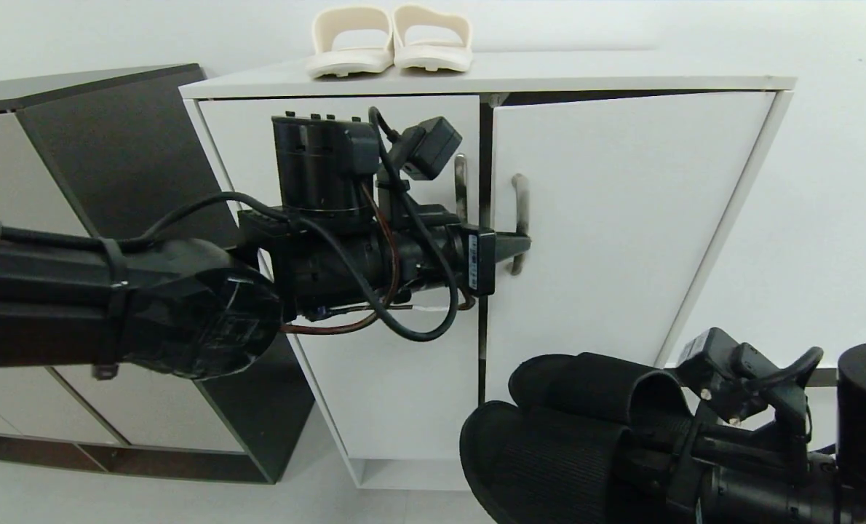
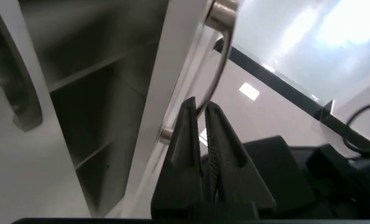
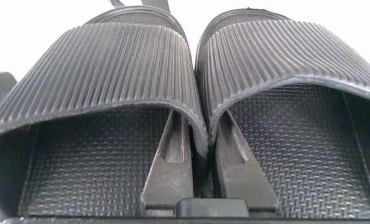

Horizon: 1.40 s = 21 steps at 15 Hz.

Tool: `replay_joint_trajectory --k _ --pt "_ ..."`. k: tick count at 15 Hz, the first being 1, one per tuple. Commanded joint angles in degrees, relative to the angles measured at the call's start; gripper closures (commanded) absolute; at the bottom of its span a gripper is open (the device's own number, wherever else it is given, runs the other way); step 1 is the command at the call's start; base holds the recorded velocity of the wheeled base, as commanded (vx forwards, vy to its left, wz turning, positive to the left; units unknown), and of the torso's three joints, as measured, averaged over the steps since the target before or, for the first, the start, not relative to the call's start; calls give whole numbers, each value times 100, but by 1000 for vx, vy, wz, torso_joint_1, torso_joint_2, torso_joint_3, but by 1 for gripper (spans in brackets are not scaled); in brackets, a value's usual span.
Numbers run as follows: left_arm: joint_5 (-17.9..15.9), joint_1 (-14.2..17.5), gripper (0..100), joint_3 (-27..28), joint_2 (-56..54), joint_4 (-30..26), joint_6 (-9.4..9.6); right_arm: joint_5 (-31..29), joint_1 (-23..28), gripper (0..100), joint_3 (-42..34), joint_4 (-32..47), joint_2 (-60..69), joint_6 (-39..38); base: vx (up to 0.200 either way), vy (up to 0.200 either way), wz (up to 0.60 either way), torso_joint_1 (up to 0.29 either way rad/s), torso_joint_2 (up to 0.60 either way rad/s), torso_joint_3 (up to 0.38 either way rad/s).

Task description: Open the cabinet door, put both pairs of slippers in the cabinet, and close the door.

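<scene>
While the right door (image 1: 622, 218) of the white two-door cabinet stands slightly ajar, a dark gap along its top edge, the left gripper (image 1: 519, 246) has its fingers pressed nearly together on that door's curved metal handle (image 1: 520, 196). Low before the door's bottom corner, the right gripper (image 3: 200, 134) pinches the adjoining inner straps of two black ribbed slippers (image 1: 571, 422), side by side, toes away from the wrist. Two cream slippers (image 1: 389, 40) lie lengthwise front-to-back near the cabinet top's front edge, left of centre.
</scene>
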<state>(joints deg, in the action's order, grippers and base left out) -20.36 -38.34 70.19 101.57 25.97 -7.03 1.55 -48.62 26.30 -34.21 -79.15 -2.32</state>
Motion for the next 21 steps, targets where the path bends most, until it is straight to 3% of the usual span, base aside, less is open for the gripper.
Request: replay_joint_trajectory --k 1,5,8,10,12,14,17,21 --pt "41 -183 100 -445 -586 93 18 30 1 100 -186 2 242 223 0 0 0 0 0 0" --pt "322 -218 100 -1227 -1377 93 9 91 -8 100 -406 11 322 583 0 0 0 0 0 0" --pt "498 116 100 -1166 -1351 102 -17 100 1 100 -450 11 286 592 0 0 0 0 0 0" --pt "463 301 100 -911 -981 251 -132 100 1 100 -450 11 278 592 0 0 0 0 0 0" --pt "489 301 100 -586 -480 910 -685 100 1 100 -467 11 251 592 0 0 0 0 0 0" --pt "498 310 100 -322 -234 910 -703 100 1 100 -476 11 216 592 0 0 0 0 0 0" --pt "480 283 100 179 -103 260 -712 91 -43 100 -634 98 207 777 0 0 0 0 0 0" --pt "471 274 100 812 355 190 -703 91 -131 100 -687 142 190 882 0 0 0 0 0 0"
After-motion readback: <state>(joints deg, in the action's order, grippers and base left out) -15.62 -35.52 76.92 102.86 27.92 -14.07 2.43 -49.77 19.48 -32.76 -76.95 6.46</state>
